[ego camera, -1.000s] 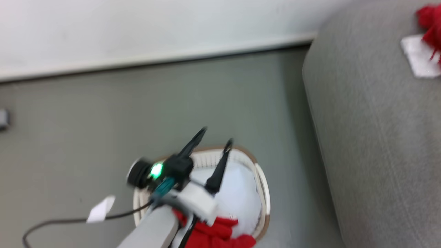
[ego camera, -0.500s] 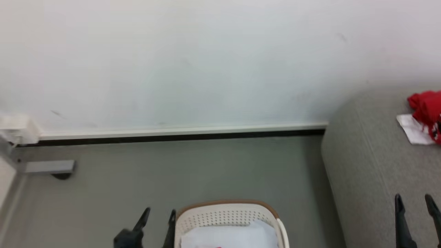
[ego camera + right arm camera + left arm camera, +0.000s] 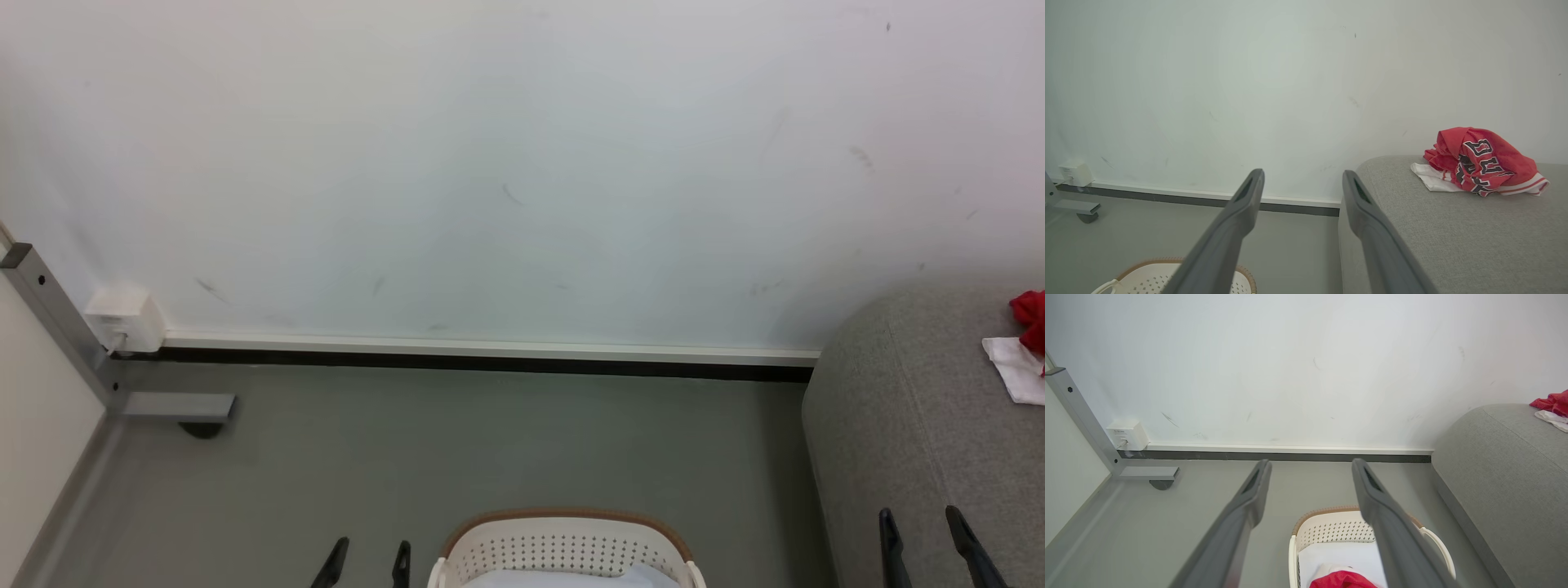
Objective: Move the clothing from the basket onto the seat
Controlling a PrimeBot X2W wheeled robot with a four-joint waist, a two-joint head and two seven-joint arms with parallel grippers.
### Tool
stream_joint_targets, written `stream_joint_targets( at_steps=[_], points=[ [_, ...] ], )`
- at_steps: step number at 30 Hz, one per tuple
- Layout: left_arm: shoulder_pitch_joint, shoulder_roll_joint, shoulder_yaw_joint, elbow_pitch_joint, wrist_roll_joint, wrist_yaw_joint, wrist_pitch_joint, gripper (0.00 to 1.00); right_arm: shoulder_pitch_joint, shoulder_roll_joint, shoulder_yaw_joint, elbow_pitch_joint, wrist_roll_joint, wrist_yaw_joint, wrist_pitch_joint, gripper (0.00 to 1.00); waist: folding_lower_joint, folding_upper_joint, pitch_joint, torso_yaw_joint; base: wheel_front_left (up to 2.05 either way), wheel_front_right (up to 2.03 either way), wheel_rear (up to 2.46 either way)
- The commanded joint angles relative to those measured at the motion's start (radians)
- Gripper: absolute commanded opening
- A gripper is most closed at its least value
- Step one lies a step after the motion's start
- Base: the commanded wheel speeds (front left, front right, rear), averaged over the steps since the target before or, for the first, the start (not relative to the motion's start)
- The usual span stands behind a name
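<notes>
clothing (image 3: 1482, 163): bright red, black-and-white block letters, white cloth edged with red stripes | basket (image 3: 563, 545): cream-white, rows of small holes, brown rim | seat (image 3: 1453, 237): grey weave | floor (image 3: 490, 441): grey | wall (image 3: 490, 163): white, faint dark scuffs | left end effector (image 3: 1309, 473), right end effector (image 3: 1302, 181): dark grey

A scuffed white wall (image 3: 522, 163) meets a grey floor (image 3: 490, 441) along a white-and-black skirting (image 3: 490, 353). At the floor's left edge, a white box (image 3: 124, 317) sits beside a grey metal frame (image 3: 49, 318).
</notes>
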Motion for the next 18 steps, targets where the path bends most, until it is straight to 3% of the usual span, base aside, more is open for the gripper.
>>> stream_joint_targets(
  at_steps=[1,13,18],
  points=[
    [0.012,-0.002,0.011,0.003,0.012,-0.007,-0.001,1.0,0.005,0.002,0.004,0.006,-0.006,-0.002,-0.004,1.0,0.0,-0.0001,-0.001,-0.003,0.0,0.0,0.0],
    [-0.032,-0.047,0.016,0.034,0.056,-0.041,-0.001,1.0,-0.024,0.003,0.042,0.003,-0.015,-0.002,-0.004,1.0,0.0,-0.0001,0.026,-0.072,0.0,0.0,0.0],
    [-0.11,-0.071,-0.044,0.143,0.071,-0.054,0.084,1.0,-0.047,0.003,0.066,-0.012,-0.02,-0.002,-0.004,1.0,0.0,-0.0001,0.057,-0.137,0.0,0.0,0.0]
  ],
)
